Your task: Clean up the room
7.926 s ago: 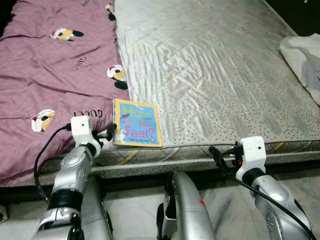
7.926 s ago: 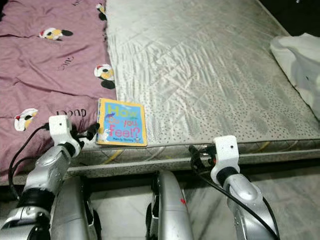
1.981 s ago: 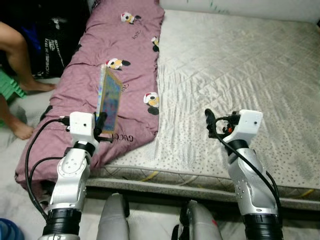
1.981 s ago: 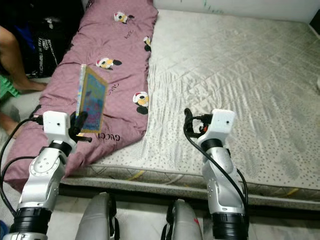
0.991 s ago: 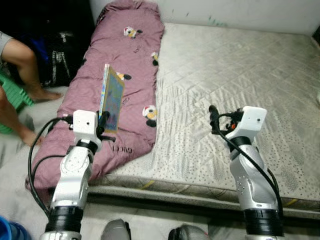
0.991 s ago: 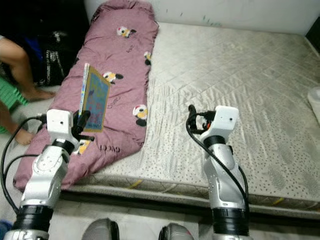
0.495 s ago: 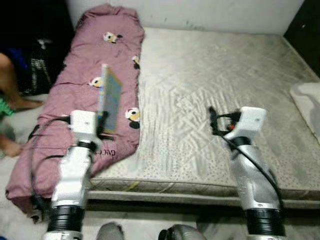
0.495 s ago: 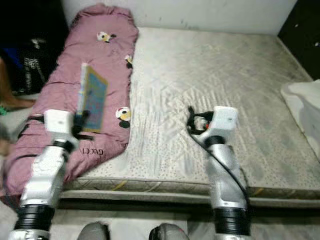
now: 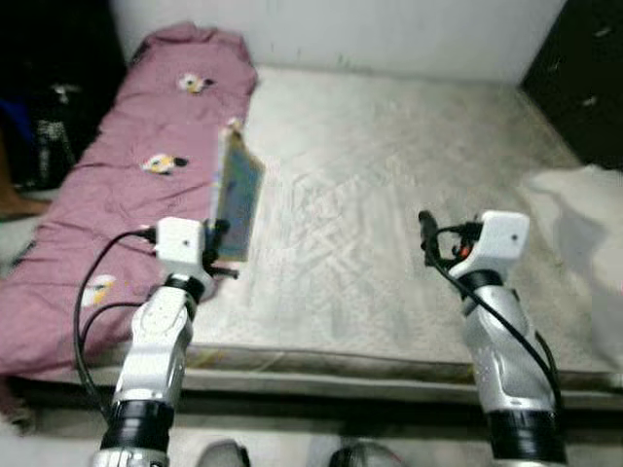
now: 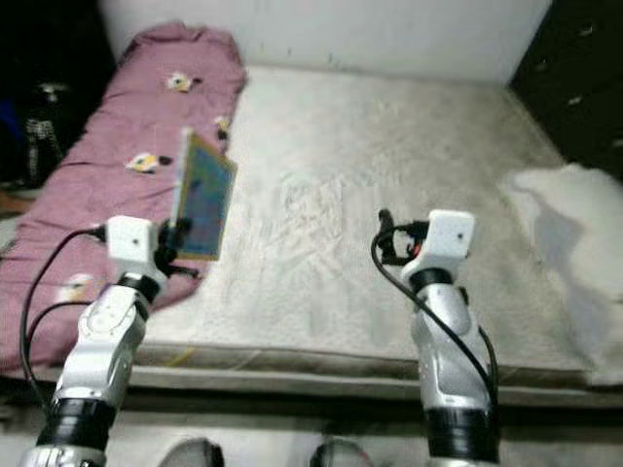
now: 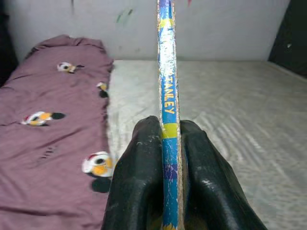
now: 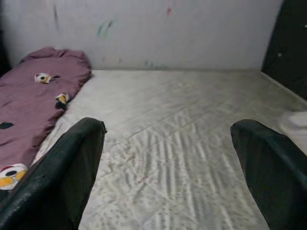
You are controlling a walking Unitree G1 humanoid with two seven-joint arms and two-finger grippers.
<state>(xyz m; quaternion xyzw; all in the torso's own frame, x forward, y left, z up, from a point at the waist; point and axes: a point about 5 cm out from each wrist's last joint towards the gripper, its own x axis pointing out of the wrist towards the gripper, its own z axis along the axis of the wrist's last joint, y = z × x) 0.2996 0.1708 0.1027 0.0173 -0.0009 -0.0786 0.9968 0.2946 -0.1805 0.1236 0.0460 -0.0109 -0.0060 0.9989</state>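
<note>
Bare grey quilted mattress (image 9: 389, 195) across most of the scene, pale wall (image 9: 341, 29) behind it, dark furniture (image 9: 584, 78) at the right rear. Head views slightly blurred.

Mauve blanket (image 9: 107, 195) with cartoon bird prints along the mattress's left side, running from the wall end down to the near edge. White bedding heap (image 9: 574, 243) at the right edge of the mattress. Dark bags and a bit of a person's foot (image 9: 15, 204) on the floor off to the left.

Left arm raised in front of the near mattress edge, cable looping off its wrist. Left gripper (image 11: 165, 139) clamped on the spine edge of a thin children's book (image 9: 237, 195), one black finger pressed on each cover. Book held upright and clear of the bed, above the boundary between blanket and bare mattress; seen edge-on from the left wrist, blue-and-yellow spine with "TANLEY" lettering legible.

Right arm raised level with it, well apart to the right, over the near part of the bare mattress. Right gripper (image 12: 168, 163) spread wide, nothing between its fingers (image 12: 67, 167), pointed toward the wall across the mattress.
</note>
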